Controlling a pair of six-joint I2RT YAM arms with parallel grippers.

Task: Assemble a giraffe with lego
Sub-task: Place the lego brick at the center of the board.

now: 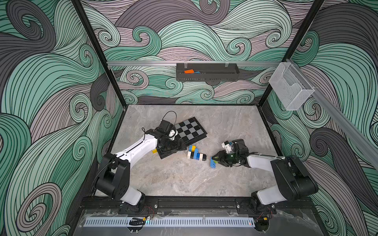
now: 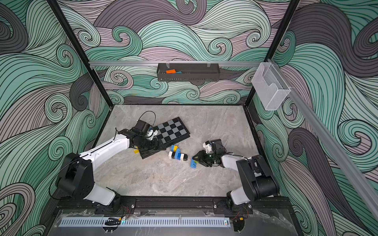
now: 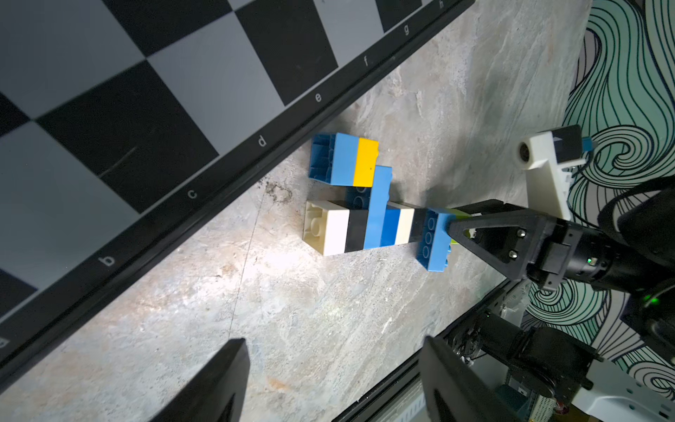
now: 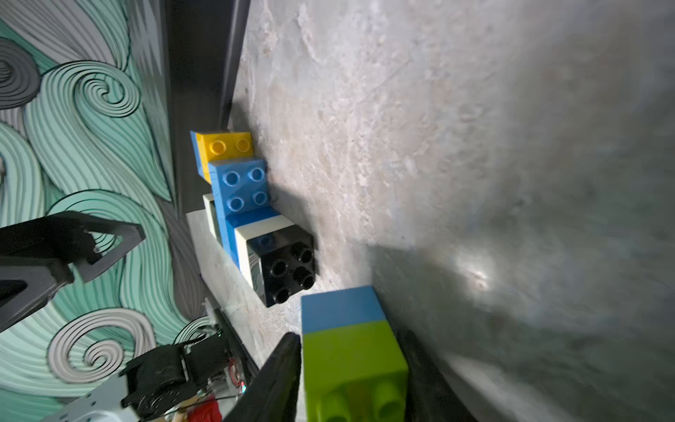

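Note:
The giraffe (image 1: 196,154) (image 2: 178,154) lies on its side mid-table, a joined run of white, black, blue and yellow lego (image 3: 365,219) (image 4: 255,219). Just off its black end lies a blue brick (image 4: 339,308) (image 3: 433,237) joined to a lime-green brick (image 4: 354,358) (image 1: 216,161). My right gripper (image 1: 214,159) (image 2: 195,159) (image 3: 453,226) (image 4: 349,334) has a finger close against each side of the lime-green brick. My left gripper (image 1: 182,148) (image 2: 161,148) (image 3: 334,341) hangs open and empty over the near corner of the chequered board.
The chequered board (image 1: 191,128) (image 3: 146,109) lies behind and left of the giraffe. A loose yellow brick (image 1: 154,151) (image 2: 135,150) sits beside the left arm. A black tray (image 1: 207,78) hangs on the back wall and a clear holder (image 1: 290,87) on the right rail.

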